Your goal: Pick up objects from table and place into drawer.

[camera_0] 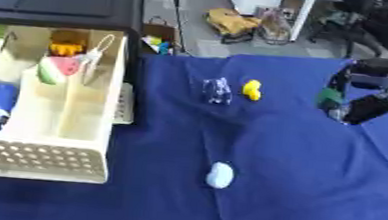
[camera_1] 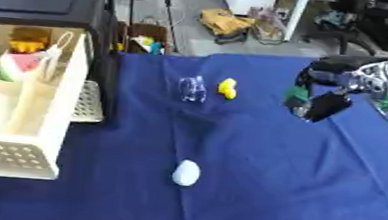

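While curled round a small green object (camera_1: 297,95), the right hand (camera_1: 326,101) hangs above creased blue cloth (camera_0: 296,181).

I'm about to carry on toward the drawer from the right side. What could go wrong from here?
1. The right hand is curled round a green thing that shows only at the fingers' edge; it might slip out on the way.
2. The drawer lies across the table, so a low carry could knock the yellow toy or the dark blue item.
3. The drawer's far end already looks crowded; a drop there may bounce out.
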Robot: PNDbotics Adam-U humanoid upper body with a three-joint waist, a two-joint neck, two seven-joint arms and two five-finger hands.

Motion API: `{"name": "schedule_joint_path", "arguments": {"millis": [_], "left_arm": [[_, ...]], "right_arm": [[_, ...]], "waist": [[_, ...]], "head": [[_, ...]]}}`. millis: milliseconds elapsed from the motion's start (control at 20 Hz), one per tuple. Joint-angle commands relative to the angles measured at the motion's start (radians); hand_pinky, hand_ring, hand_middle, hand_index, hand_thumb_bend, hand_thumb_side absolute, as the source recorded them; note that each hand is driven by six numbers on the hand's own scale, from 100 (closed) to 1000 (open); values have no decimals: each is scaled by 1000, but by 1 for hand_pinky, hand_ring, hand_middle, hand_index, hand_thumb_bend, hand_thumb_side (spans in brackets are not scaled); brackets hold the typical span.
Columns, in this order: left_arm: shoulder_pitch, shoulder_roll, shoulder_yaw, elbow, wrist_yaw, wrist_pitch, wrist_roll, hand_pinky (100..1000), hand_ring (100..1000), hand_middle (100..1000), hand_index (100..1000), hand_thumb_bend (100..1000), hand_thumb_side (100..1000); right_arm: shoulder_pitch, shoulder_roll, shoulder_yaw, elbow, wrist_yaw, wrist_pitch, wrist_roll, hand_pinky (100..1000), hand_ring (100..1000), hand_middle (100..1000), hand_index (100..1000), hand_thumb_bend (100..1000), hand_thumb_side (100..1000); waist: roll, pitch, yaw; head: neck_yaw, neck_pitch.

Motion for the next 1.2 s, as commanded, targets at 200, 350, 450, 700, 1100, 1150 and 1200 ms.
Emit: {"name": "schedule_joint_path", "arguments": {"millis": [200,350,450,700,1100,1150,1200], "left_arm": [[-10,17,-5,-13,5,1,-9,484,567,610,756,314,1000],[-10,18,-7,-13,8,2,-11,484,567,610,756,316,1000],[-9,19,-8,-13,11,3,-13,484,567,609,756,316,1000],[-8,21,-6,-13,12,3,-13,484,567,609,756,316,1000],[-14,-3,-25,-13,37,9,-34,484,567,608,757,320,1000],[-15,-5,-26,-13,40,9,-36,484,567,608,757,320,1000],[-15,-7,-27,-13,43,10,-39,484,567,608,757,320,1000]], "right_arm": [[-94,-43,5,-84,13,-27,25,857,901,626,628,100,587],[-155,-17,21,-117,20,-44,38,858,902,628,627,100,617],[-201,5,34,-127,29,-55,51,858,902,627,626,100,621],[-240,24,48,-114,39,-65,69,858,902,627,626,100,621],[-377,160,59,-208,-1,-107,52,861,898,592,611,100,689],[-401,183,63,-210,-4,-107,61,862,899,592,612,100,691],[-424,207,70,-207,-6,-108,71,862,900,590,612,100,692]], "waist": [[-10,-32,1],[-15,-42,7],[-17,-46,7],[-17,-48,4],[-26,-74,68],[-27,-76,74],[-28,-77,81]], "head": [[11,3],[19,8],[24,10],[29,10],[23,22],[20,24],[18,25]]}}
